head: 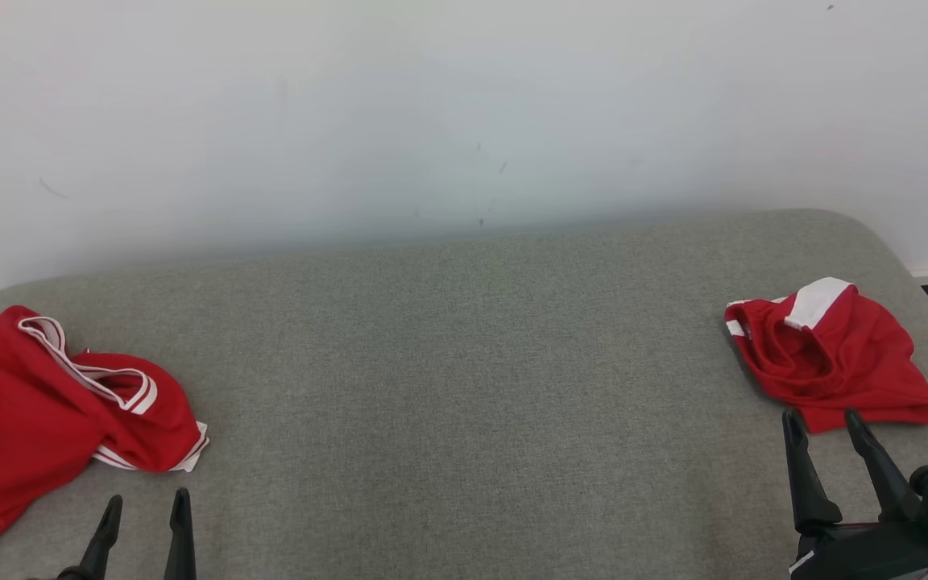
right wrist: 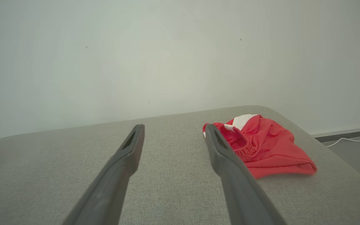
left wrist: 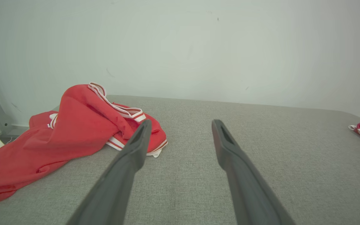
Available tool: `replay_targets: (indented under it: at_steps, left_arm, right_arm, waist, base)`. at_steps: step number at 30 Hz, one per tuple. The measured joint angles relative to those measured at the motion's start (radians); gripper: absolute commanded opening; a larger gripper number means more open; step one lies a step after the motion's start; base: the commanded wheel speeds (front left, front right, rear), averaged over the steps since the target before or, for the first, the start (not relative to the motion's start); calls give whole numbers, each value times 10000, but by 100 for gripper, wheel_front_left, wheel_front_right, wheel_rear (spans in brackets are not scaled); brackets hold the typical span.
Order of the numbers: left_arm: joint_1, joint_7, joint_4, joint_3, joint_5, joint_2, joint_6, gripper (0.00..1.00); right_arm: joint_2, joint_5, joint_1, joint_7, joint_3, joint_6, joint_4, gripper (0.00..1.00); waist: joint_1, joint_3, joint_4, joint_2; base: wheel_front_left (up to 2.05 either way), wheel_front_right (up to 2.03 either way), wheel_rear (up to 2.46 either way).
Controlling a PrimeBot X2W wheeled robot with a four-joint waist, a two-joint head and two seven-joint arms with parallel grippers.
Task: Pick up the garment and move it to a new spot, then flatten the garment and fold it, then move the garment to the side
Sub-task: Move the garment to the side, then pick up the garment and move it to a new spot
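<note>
A soft red garment (head: 37,395) with white-striped trim lies crumpled at the grey woven pad's (head: 464,362) left edge, trailing near-left. Red shorts (head: 834,362) are bunched at the pad's right. The left gripper (head: 147,499) and right gripper (head: 822,417) gape wide, empty.

Bright, even, soft light; faint shadows; sharp focus; slight wide-angle stretch in wrist views.

The left-hand red garment (head: 29,403) runs past the head view's left edge.
</note>
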Motion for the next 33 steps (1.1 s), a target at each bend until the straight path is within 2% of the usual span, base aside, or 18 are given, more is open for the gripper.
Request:
replay_targets:
  at_steps: [33]
  left_arm:
    - [198,805,-272,309,566,-261,2,100]
  right_arm:
    - [188,-617,503,692,-447,-2,12,100]
  waist:
    - [0,-273,-32,0]
  base:
    - [0,0,0]
